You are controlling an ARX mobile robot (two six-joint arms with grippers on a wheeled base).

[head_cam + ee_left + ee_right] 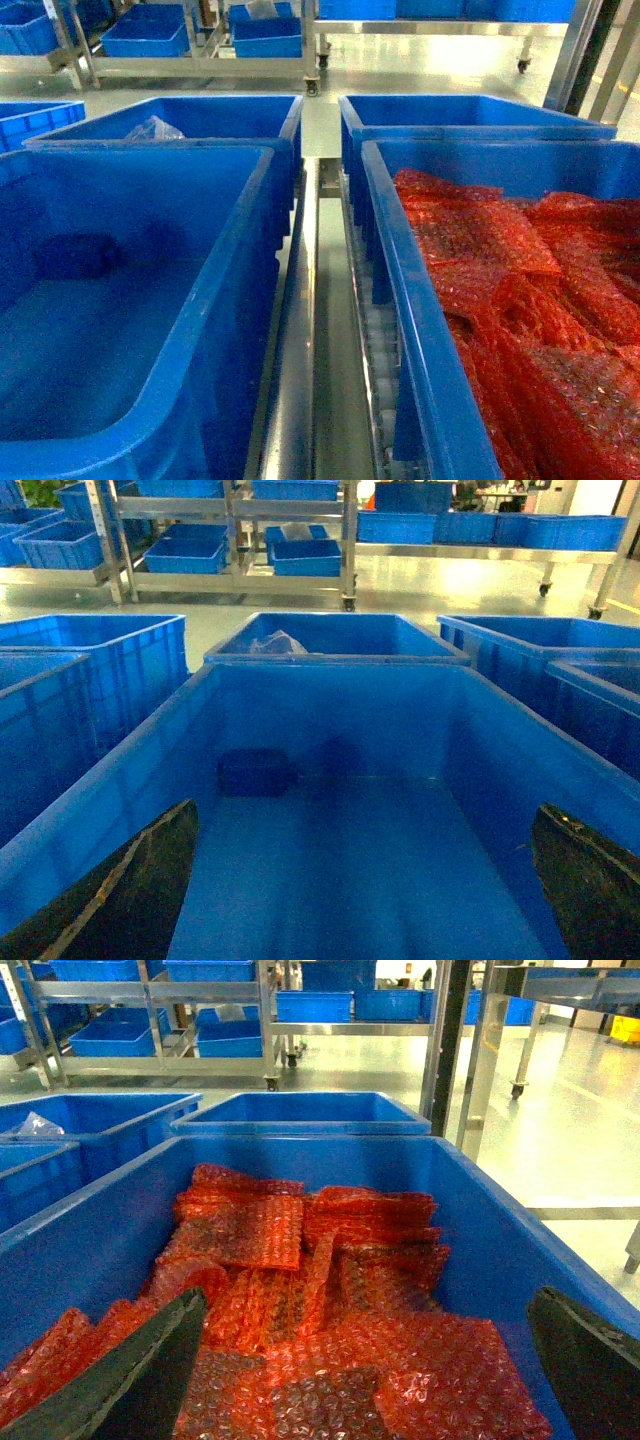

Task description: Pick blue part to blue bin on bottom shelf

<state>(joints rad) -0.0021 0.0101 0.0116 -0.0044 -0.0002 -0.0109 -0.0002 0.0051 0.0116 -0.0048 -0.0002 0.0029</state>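
Left gripper [365, 880]: we log both dark fingers spread wide at the lower corners of the left wrist view, grasping nothing, poised over the large bright-blue plastic crate [120, 790].
Right gripper [365, 1370]: we record its dark fingers likewise parted and empty, above the neighbouring blue crate [490, 1230] filled with red bubble-wrap bags [300, 1290].
Small dark-blue blocky part [256, 772]: we find it resting on the floor of the left crate, against the far wall and towards the left corner; the head view shows it as a dim dark block [78, 255] in the same place. We cannot make out its cap.
Stainless-steel rack level [335, 330]: seen between the two crates, with white rollers [385, 400] along the right crate's side.
Further blue crates [200, 115] stand behind, one holding a clear plastic bag [153, 128].
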